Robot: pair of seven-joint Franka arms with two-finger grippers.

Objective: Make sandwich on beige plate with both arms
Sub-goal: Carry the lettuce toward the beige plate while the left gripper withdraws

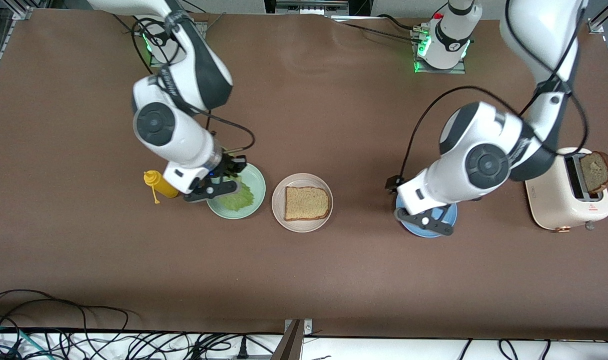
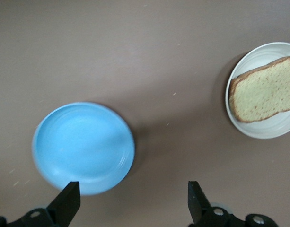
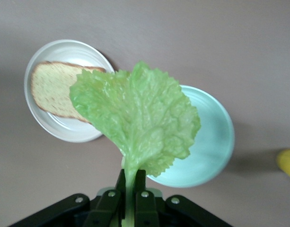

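Observation:
My right gripper (image 3: 130,182) is shut on the stem of a ruffled green lettuce leaf (image 3: 140,118) and holds it lifted over the mint green plate (image 3: 211,142). In the front view this gripper (image 1: 227,176) hangs over that plate (image 1: 256,182), with the lettuce (image 1: 238,199) showing under it. The beige plate (image 1: 304,226) lies beside the mint one, toward the left arm's end, with one brown bread slice (image 1: 307,203) on it. My left gripper (image 2: 131,203) is open and empty, over the edge of the blue plate (image 2: 83,146). A second bread slice (image 1: 596,172) stands in the toaster (image 1: 566,200).
A yellow squeeze bottle (image 1: 159,184) stands beside the mint green plate, toward the right arm's end. The blue plate (image 1: 453,214) is bare. The toaster stands at the left arm's end of the table. Cables lie along the table's near edge.

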